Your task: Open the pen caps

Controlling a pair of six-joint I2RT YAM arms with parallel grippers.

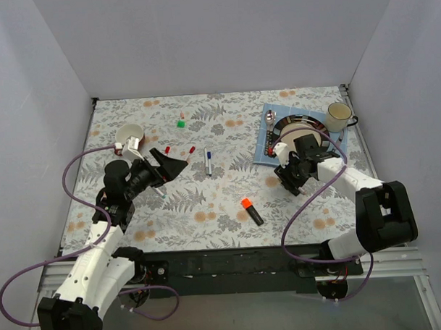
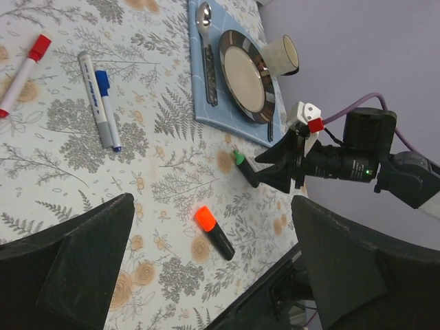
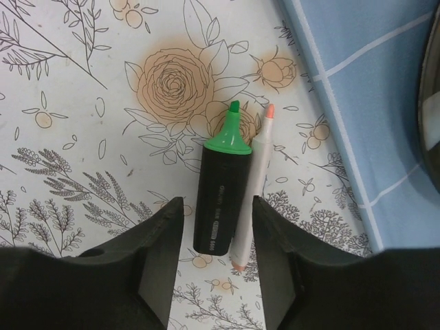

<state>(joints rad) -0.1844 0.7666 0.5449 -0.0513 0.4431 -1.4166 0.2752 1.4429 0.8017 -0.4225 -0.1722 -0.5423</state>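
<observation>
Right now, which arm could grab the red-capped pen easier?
Left. The left tool is open and close beside the red-capped pen; the right tool is far off, over the green highlighter.

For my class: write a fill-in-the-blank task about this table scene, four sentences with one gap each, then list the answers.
1. The black highlighter between the right gripper's fingers shows a bare ____ tip.
2. The other black highlighter, lying alone, wears an ____ cap.
3. The spoon lies on a ____ mat beside the plate.
4. The left gripper holds nothing; its jaws stand wide ____.
Missing words: green, orange, blue, open.
</observation>
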